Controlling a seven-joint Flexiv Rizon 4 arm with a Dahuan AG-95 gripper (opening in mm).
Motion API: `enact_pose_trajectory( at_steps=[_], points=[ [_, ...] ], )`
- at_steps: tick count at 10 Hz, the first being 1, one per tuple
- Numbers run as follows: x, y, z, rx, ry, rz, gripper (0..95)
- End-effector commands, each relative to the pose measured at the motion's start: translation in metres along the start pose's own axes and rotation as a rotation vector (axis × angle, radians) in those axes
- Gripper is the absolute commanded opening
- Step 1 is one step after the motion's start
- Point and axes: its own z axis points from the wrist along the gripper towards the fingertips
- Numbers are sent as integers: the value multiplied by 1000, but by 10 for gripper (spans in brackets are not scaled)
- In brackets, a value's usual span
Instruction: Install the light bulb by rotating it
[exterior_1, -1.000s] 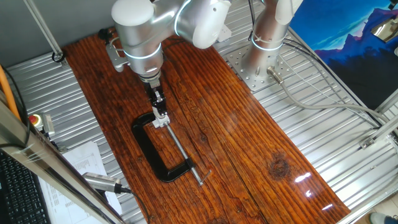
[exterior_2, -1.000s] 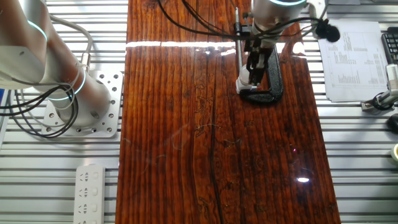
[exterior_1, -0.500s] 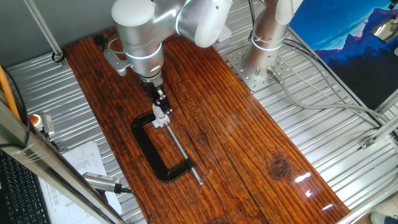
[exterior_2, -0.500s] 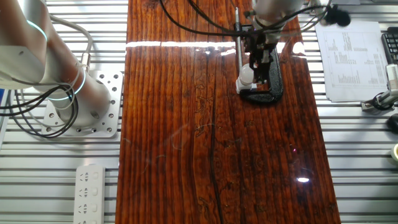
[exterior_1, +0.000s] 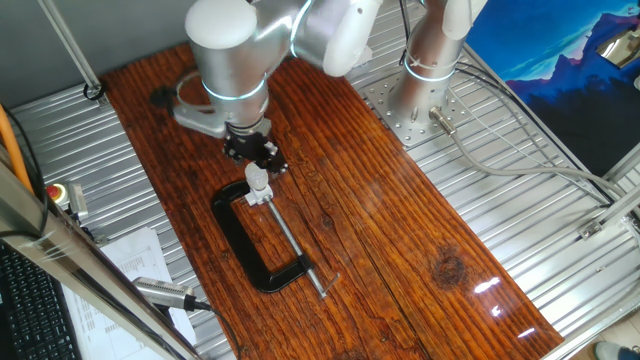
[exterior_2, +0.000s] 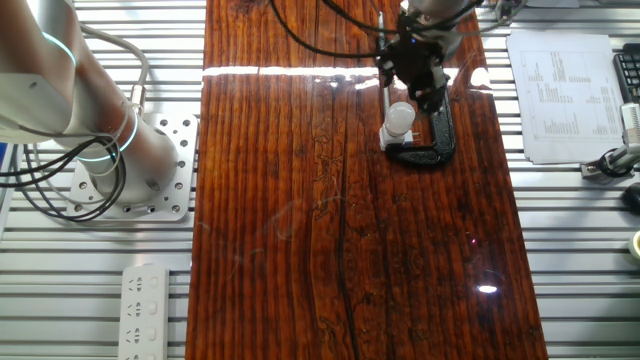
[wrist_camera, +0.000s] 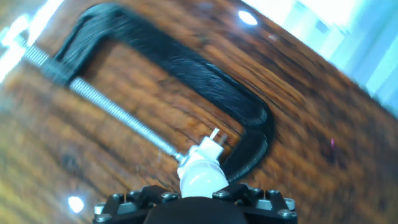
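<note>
The light bulb (exterior_1: 258, 181) (exterior_2: 399, 117) (wrist_camera: 202, 177) is small, white and frosted. It stands upright on a small white socket block (exterior_1: 262, 198) (wrist_camera: 209, 148) that is held in the mouth of a black C-clamp (exterior_1: 238, 238) (exterior_2: 441, 133) (wrist_camera: 186, 68) on the wooden board. My gripper (exterior_1: 256, 168) (exterior_2: 412, 100) (wrist_camera: 198, 198) points straight down over it. In the hand view its black finger pieces flank the top of the bulb on both sides and are wide open, not shut on the bulb. That view is blurred.
The clamp's threaded screw (exterior_1: 292, 240) runs toward the front of the board. A second arm's base (exterior_1: 420, 90) (exterior_2: 120, 170) stands on the metal table. Papers (exterior_2: 565, 100), a handled tool (exterior_1: 165, 293), a red button (exterior_1: 58, 192) and a power strip (exterior_2: 145, 310) lie around the board.
The wrist has turned about its vertical axis over the bulb, so the gripper's wide side now faces one fixed camera. More of the bulb shows. The hand's height looks unchanged.
</note>
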Motion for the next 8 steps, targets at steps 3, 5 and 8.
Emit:
enact_pose_trajectory(
  at_steps=[3, 5, 8],
  points=[
    [-9, 13, -1, 23, 34, -961, 760],
    [-7, 13, 3, 35, 31, -1129, 760],
    [-7, 12, 5, 51, 19, -1296, 760]
  ],
)
